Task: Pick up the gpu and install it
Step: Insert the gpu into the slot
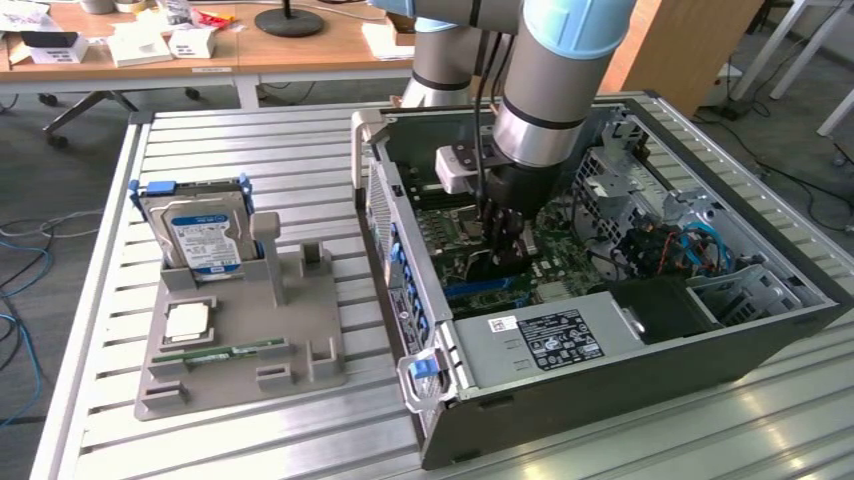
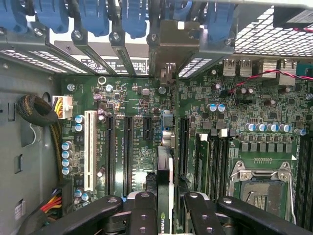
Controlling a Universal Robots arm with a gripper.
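Slatted pale metal surface (image 1: 240, 130) carrying an open dark grey tower computer case (image 1: 641, 350), laid on its side, with a grey plastic parts holder (image 1: 234, 385) at the exterior view's left. A silver hard drive (image 1: 200, 235) stands in the holder. Inside the case, over the green motherboard (image 2: 122, 93), the thin flat black gpu card (image 2: 165, 186) is held edge-on, clamped between the black fingers (image 2: 142, 215); whether it is seated cannot be told.

Exterior view: looks down obliquely from middle distance on slatted aluminium table (image 1: 267, 140) and open dark-grey metal computer case (image 1: 641, 372). Wrist view: faces straight down, close above green motherboard (image 2: 142, 105) inside that case; shared part: same motherboard (image 1: 451, 228).
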